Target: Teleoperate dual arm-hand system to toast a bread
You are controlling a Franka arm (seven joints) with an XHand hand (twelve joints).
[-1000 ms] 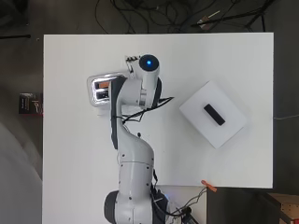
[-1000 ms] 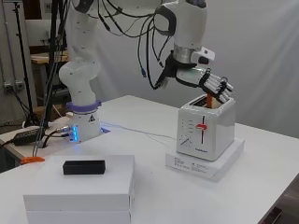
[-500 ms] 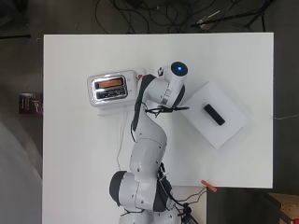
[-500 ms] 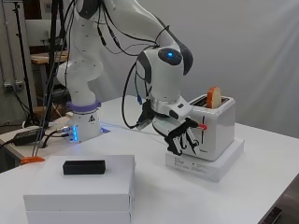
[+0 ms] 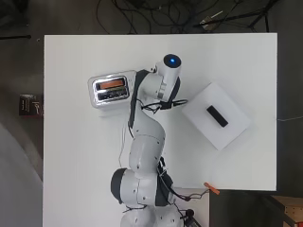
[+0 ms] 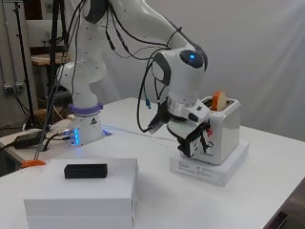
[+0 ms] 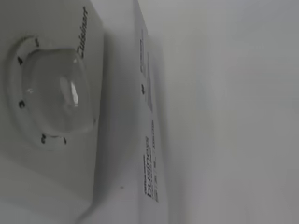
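From above, we see the toaster at about ten o'clock from the table's centre, standing on a flat white slab near the table's left part, with the arm bending over its right end. From the side, a slice of bread stands upright in the toaster's slot, its browned top poking above the rim. The hand hangs low against the toaster's front face, fingers pointing downward and partly curled in front of the panel; we cannot tell whether they touch the lever or grip anything. The wrist view shows a round clear dial on the toaster's front, very close. At roughly three o'clock from the table's centre lies a white box, turned at an angle, with a small black block on top of it, well apart from the toaster.
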